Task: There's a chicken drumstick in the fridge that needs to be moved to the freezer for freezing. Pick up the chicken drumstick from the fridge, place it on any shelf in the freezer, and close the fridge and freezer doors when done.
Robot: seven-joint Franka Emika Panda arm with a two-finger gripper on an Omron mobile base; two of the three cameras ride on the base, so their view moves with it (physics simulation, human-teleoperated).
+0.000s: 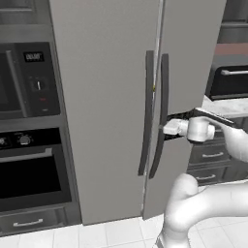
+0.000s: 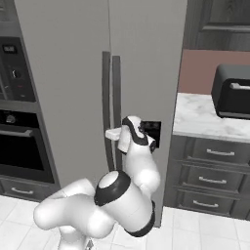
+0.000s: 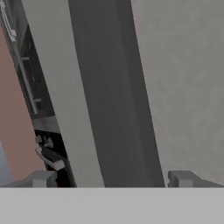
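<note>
The fridge and freezer doors are two tall grey panels, the wide fridge door (image 1: 101,111) on the left and the narrow freezer door (image 1: 193,53) on the right. The narrow door looks a crack ajar along the middle seam. Each has a long dark curved handle. My gripper (image 1: 167,128) reaches in from the right at mid height. It is open, with its fingers on either side of the narrow door's handle (image 3: 118,105). My gripper (image 2: 113,133) sits at the same handle (image 2: 116,97) from the other side. The chicken drumstick and the shelf are hidden behind the doors.
A black built-in oven (image 1: 29,174) and its control panel (image 1: 36,77) stand left of the fridge. On the right, a marble counter (image 2: 200,119) carries a dark toaster (image 2: 234,93) above grey drawers (image 2: 210,180). My own arm (image 2: 122,200) crowds the floor in front.
</note>
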